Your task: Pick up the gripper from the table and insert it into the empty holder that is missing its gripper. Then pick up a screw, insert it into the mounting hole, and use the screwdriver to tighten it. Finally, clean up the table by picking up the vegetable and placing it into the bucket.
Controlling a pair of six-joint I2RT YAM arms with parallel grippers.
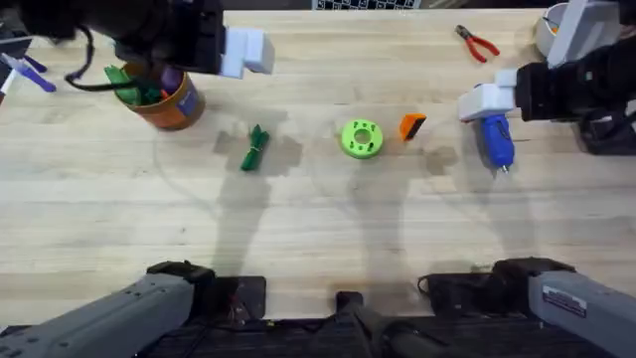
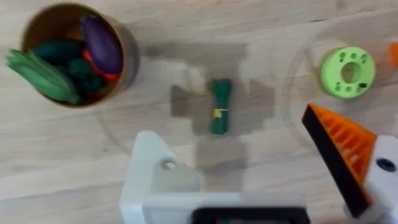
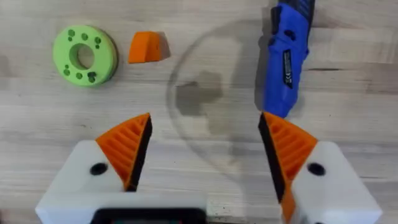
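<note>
The small orange gripper (image 1: 411,126) (image 3: 144,48) tip lies loose on the table beside a green disc. The empty holder (image 2: 158,171) is the bare white finger of my left gripper (image 1: 246,52) (image 2: 233,134), which hangs open above the table near the bucket (image 1: 164,97) (image 2: 74,53); its other finger carries an orange tip. The dark green vegetable (image 1: 255,147) (image 2: 220,106) lies right of the bucket. My right gripper (image 1: 485,102) (image 3: 205,121) is open and holds nothing. It hovers just above the blue screwdriver (image 1: 495,139) (image 3: 286,56).
The bright green disc (image 1: 361,138) (image 3: 84,54) with small holes sits mid-table. Red-handled pliers (image 1: 477,42) lie at the back right, near a white bowl (image 1: 550,28). The bucket holds several toy vegetables. Bare wood stretches along the front.
</note>
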